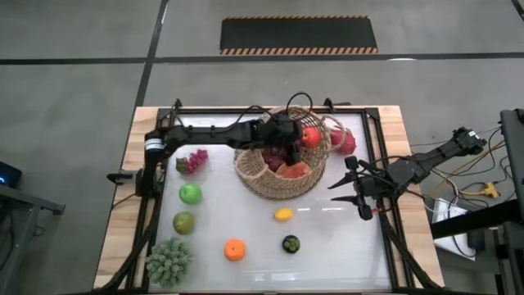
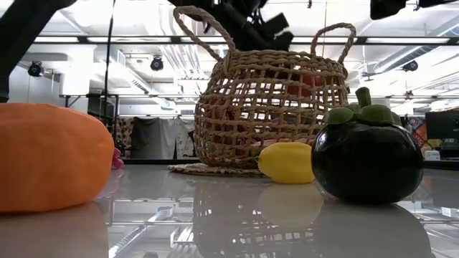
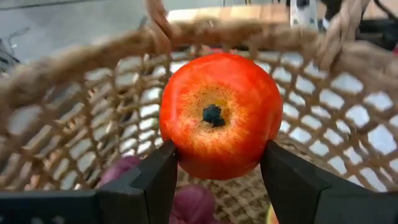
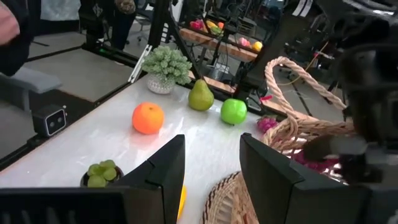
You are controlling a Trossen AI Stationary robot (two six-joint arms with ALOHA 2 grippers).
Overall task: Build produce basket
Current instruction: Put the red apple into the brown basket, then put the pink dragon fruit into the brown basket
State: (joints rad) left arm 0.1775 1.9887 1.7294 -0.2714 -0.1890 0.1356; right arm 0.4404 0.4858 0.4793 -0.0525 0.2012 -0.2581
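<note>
Your left gripper is clamped on a red apple, one finger on each side, and holds it over the open basket. In the high view that basket sits upper centre of the frame, with the left arm reaching in from the left across its rim. Inside it you can see a watermelon slice and purple grapes; the wrist view shows purplish fruit under the apple, though the weave and the fingers cut most of it off.

Your right gripper waits right of the basket, apart from it, fingers spread with nothing between them.

Around the basket: a pink fruit just beside its upper right rim, probably a dragon fruit, but it is partly hidden. A second grape bunch lies left of the basket, under the left arm. Below that come a green apple, a pear and a spiky green plant at lower left. A lemon lies just below the basket, with an orange and a dark mangosteen farther down.

In the low view the orange fills the left foreground and the mangosteen the right, blocking the table behind them; the gripper above the basket is cut off at the top edge.
</note>
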